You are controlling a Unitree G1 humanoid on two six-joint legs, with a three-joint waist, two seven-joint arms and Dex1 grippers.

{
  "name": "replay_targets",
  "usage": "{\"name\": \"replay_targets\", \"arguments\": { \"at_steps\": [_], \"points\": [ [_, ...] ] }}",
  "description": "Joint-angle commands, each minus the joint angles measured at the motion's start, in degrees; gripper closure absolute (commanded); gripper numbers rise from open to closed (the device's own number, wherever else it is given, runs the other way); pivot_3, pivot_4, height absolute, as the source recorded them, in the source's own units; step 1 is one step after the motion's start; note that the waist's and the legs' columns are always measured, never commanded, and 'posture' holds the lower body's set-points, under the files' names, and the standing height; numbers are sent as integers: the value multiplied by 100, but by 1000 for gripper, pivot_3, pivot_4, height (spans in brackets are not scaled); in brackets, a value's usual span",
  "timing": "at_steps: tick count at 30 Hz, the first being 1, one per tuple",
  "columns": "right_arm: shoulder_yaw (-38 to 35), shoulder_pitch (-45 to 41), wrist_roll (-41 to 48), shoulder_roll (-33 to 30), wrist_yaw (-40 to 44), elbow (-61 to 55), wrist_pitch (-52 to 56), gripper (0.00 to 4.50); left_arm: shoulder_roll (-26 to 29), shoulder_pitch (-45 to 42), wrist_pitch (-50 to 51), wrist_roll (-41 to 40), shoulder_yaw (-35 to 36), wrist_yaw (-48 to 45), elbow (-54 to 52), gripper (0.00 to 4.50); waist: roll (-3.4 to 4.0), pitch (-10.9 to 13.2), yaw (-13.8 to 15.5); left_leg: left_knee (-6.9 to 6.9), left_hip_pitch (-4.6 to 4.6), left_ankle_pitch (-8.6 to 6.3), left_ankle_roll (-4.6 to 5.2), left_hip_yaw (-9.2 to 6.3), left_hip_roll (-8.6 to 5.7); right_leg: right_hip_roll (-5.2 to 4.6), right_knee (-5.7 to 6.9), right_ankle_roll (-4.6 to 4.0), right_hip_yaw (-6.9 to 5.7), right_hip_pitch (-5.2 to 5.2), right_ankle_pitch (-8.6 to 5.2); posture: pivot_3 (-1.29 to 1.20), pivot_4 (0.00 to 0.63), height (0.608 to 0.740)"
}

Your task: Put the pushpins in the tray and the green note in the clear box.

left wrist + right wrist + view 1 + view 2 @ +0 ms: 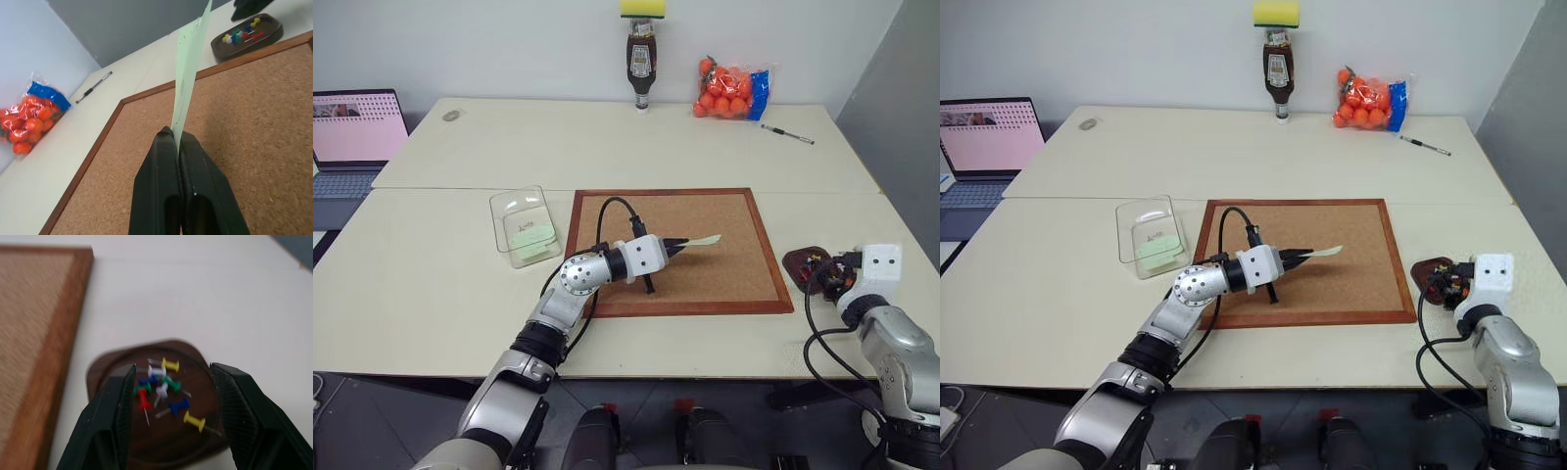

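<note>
My left gripper [677,245] is shut on the green note [705,240], a thin pale slip held edge-up over the middle of the corkboard [724,220]. In the left wrist view the green note [188,83] rises from between the closed fingertips [166,142]. The dark brown tray [799,259] sits on the table just right of the corkboard, with several coloured pushpins [164,387] lying in it. My right gripper [172,369] hovers open over the tray [105,364], nothing between its fingers. The clear box [509,211] stands left of the corkboard with a pale green paper [531,237] inside.
At the table's far edge stand an upside-down sauce bottle [641,64] with a yellow sponge on top, a bag of oranges [729,90] and a pen [788,134]. A laptop [352,132] is at the far left.
</note>
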Motion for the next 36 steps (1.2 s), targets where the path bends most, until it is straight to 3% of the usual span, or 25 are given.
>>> {"name": "replay_targets", "arguments": {
  "at_steps": [1, 10, 17, 24, 33, 34, 36],
  "points": [
    [147, 154, 293, -182, 658, -837, -312, 1968, -71, -77, 779, -260, 415, 435, -620, 4500, 0, 0, -3, 0, 0, 0, 0, -2, 0, 1, 0, 0, 0, 1, 0, 0, 150, 740],
    [1377, -906, 878, -637, 2090, -1196, -120, 1968, -20, 677, 4045, -157, 1572, 1946, -3098, 4500, 0, 1, -103, 3, 5, 0, 0, -13, 9, 6, 5, 0, 0, 3, 0, 0, 150, 740],
    [2676, -2456, 600, -202, 2463, -234, 32, 1968, 224, 1214, 5906, 7, 2572, 2855, -4328, 4500, -11, 7, -129, 5, 3, 1, -2, -28, 16, 2, 6, -4, -6, 6, 3, 0, 150, 740],
    [3274, -3478, 274, 386, 2584, 798, -7, 1968, 313, 1017, 7137, -187, 3202, 3282, -4200, 4500, -32, 19, -93, 8, 1, 2, -4, -26, 22, -10, 6, -32, -8, 6, 19, 0, 150, 740],
    [3392, -3662, 96, 541, 2783, 961, -4, 1968, -81, 516, 7719, -551, 3764, 3919, -3878, 4500, -46, 26, 9, 8, -4, 2, -5, -22, 6, -39, 4, -32, -10, 4, 22, 0, 150, 740],
    [3416, -3655, 81, 499, 2864, 933, -1, 1881, -147, 437, 7790, -630, 3853, 3980, -3860, 4126, -47, 27, 6, 8, -4, 2, -5, -22, 6, -39, 5, -32, -10, 4, 22, 0, 150, 740],
    [3431, -3655, 40, 442, 2968, 914, -14, 1881, -224, 324, 7907, -752, 3954, 4060, -3846, 3785, -49, 27, 6, 8, -4, 2, -5, -24, 7, -40, 5, -31, -12, 4, 22, 0, 150, 740]
  ]
}}
